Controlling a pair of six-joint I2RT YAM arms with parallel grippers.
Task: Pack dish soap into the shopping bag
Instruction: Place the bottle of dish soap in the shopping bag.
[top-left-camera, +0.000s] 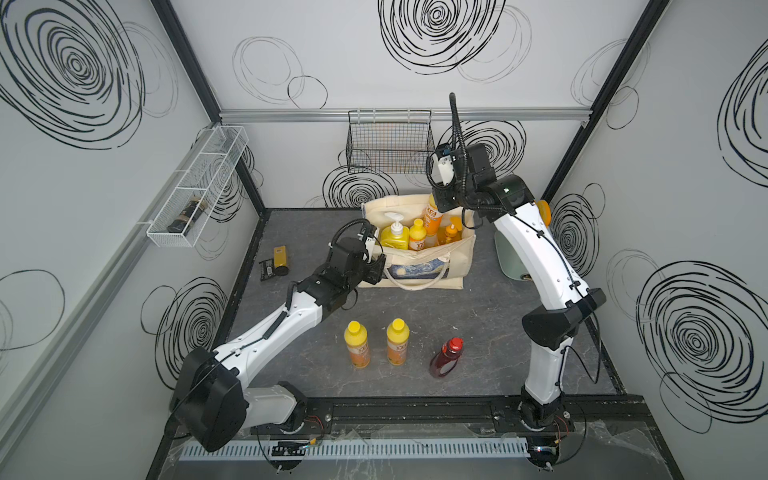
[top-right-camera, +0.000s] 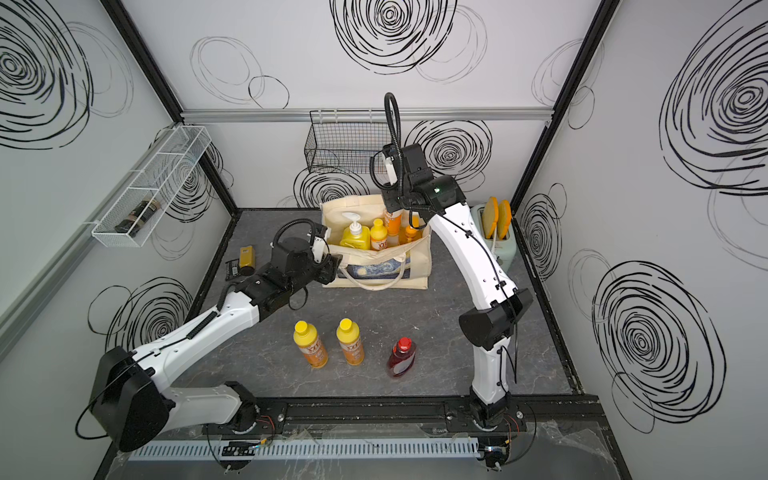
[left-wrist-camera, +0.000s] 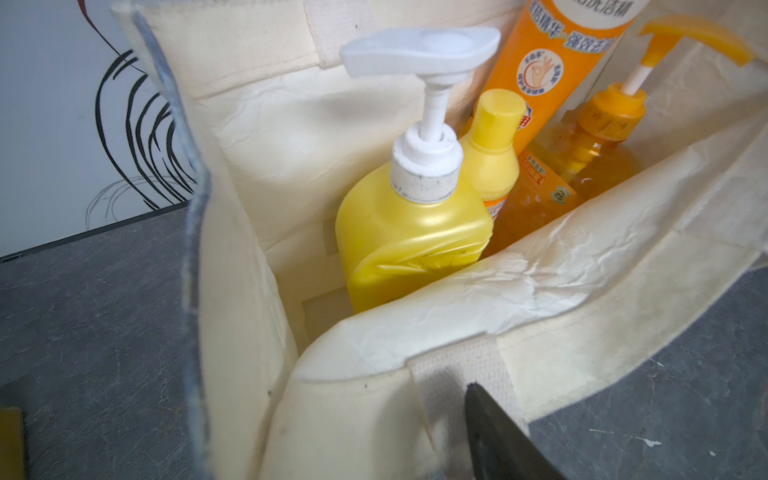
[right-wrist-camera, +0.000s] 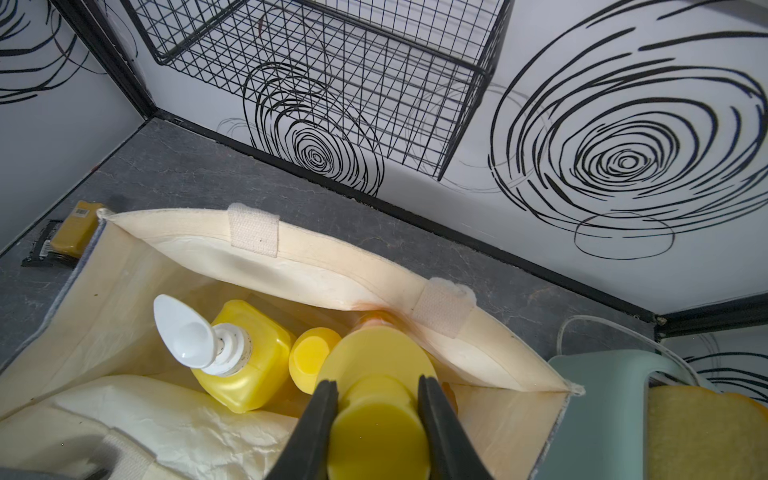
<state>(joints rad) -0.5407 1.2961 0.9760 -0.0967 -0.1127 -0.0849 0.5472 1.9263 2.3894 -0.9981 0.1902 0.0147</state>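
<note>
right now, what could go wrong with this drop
1. The orange bottle in the right end effector hangs tight between the shopping bag's rear wall and the small yellow-capped bottle; lowering may knock that one over.
2. The front wall sags inward near the left end effector, narrowing the opening.

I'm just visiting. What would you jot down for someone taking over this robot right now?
Right gripper: shut on an orange yellow-capped bottle, partly inside the shopping bag, not yet released.
Left gripper: at the bag's front corner; grip unclear.
Already in bag: yellow pump bottle, second orange bottle, amber pump bottle.
Left to pack: two orange bottles and the dark-red bottle, standing on the table.
</note>
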